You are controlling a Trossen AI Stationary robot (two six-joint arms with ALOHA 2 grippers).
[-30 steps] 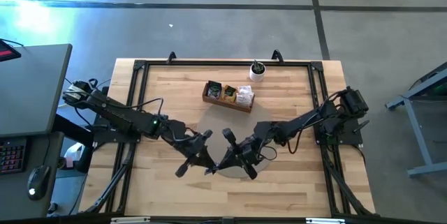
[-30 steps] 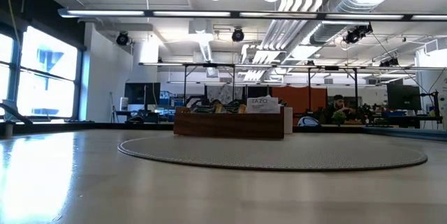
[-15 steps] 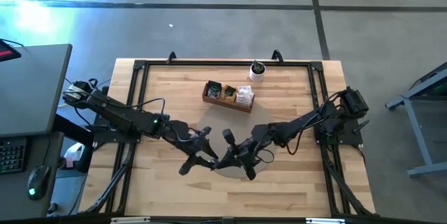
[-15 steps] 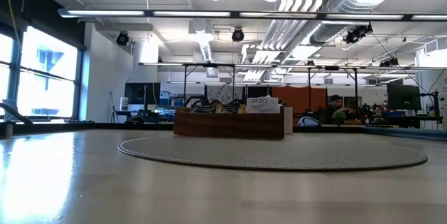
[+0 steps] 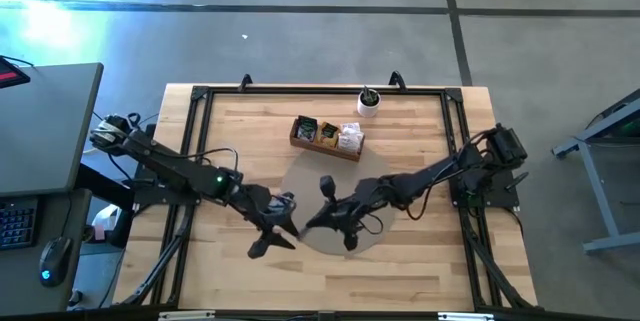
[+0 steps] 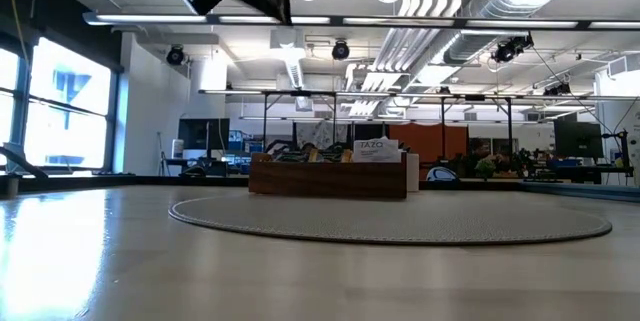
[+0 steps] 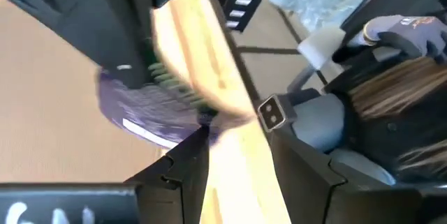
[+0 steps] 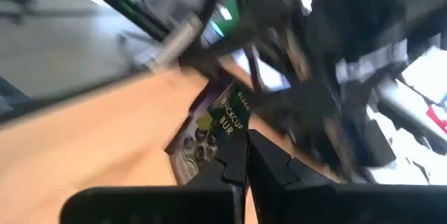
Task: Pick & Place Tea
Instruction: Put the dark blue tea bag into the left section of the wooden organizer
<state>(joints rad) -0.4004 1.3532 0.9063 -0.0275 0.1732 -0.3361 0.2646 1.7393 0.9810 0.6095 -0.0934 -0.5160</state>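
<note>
**Where things sit around the round mat**

The round mat point(image 5: 325, 206) lies in the middle of the table point(image 5: 230, 126). The wooden box point(image 5: 326, 138) stands at the mat's far edge, sachets point(image 5: 328, 133) in its compartments. Behind the box, toward the table's back rail, stands a small potted plant. The right gripper hangs over the mat's near part, the left gripper point(image 5: 281, 223) over the bare wood at the mat's left edge, a sachet point(image 8: 209, 130) in the right one.

A dark sachet point(image 8: 209, 130) with purple and green print sits between black pincer fingers point(image 8: 234, 155).
</note>
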